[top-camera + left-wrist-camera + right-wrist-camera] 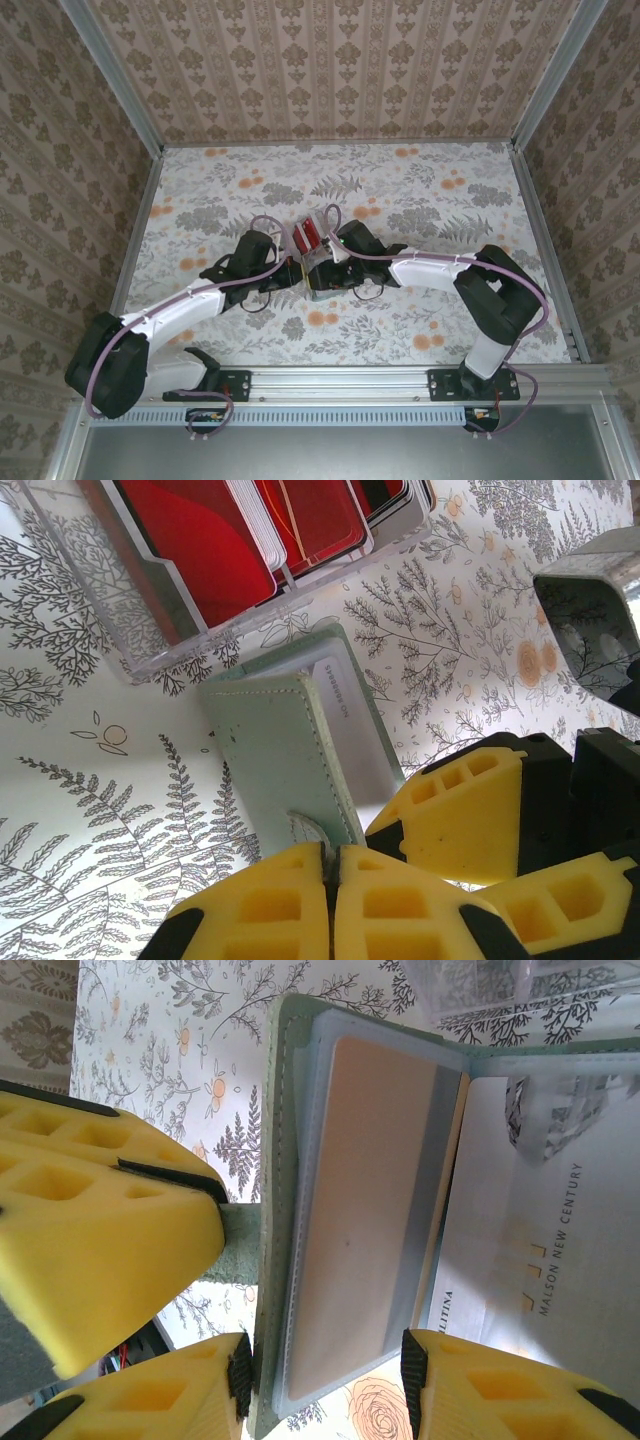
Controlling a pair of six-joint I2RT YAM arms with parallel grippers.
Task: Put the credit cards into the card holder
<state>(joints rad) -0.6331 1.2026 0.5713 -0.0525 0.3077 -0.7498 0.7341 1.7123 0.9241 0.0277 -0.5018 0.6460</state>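
The grey-green card holder [275, 755] stands open between both grippers, lifted just off the table. My left gripper [333, 858] is shut on its small closing tab. My right gripper [325, 1370] is part open across one cover leaf with its clear sleeves, one pad on the outer cover and the other at the sleeve's edge. A tan-orange credit card [365, 1190] lies inside that sleeve. More credit cards [215, 540], with red faces, stand in a clear tray [150, 645] just beyond the holder. In the top view the left gripper [290, 272] and right gripper [322, 270] meet at mid-table.
The clear tray [308, 236] sits right behind the grippers. A white printed insert [550, 1260] fills the holder's other leaf. Patterned walls close in the floral table [420, 200] on three sides, and a metal rail [400, 378] runs along the near edge.
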